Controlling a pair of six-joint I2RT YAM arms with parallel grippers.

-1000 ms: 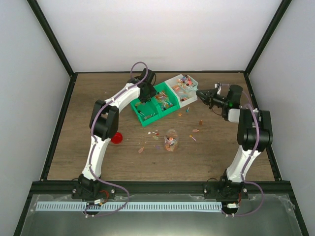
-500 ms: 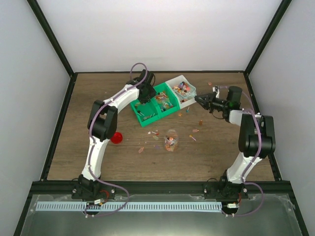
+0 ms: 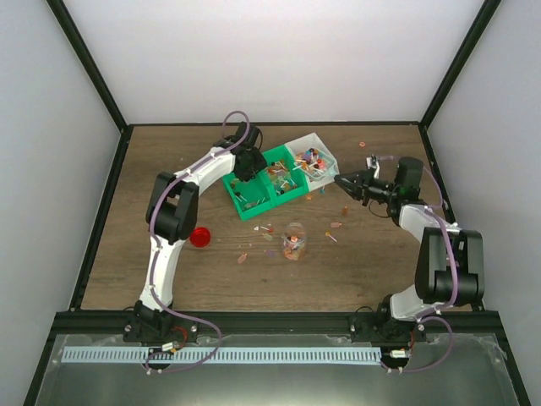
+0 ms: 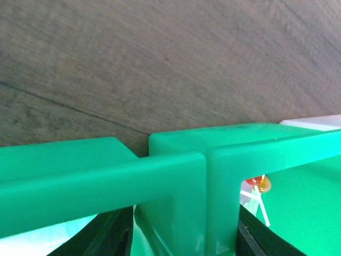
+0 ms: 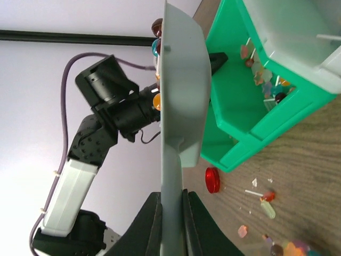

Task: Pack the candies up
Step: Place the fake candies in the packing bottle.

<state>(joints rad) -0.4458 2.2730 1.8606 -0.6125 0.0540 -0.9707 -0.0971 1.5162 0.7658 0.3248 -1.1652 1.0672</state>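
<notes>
Several candies [image 3: 269, 228] lie loose on the wooden table, and more fill the green bin [image 3: 256, 196] and the white bin [image 3: 314, 140] joined to it. My right gripper [image 3: 342, 180] [image 5: 171, 213] is shut on the handle of the pale scoop [image 5: 178, 106]. The scoop is held level over the white bin, with a few candies [image 5: 156, 99] showing past its rim. My left gripper [image 3: 245, 167] [image 4: 184, 234] sits astride the green bin's inner divider, one dark finger [image 4: 106, 234] on each side of it.
A clear jar [image 3: 294, 241] holding some candies stands in the middle of the table. Its red lid [image 3: 199, 237] [image 5: 212, 180] lies to the left. Black frame rails border the table.
The right arm has swung outward and lower, and its gripper with the scoop has come slightly nearer. The joined bins have turned and shifted a little to the left with the left gripper.
</notes>
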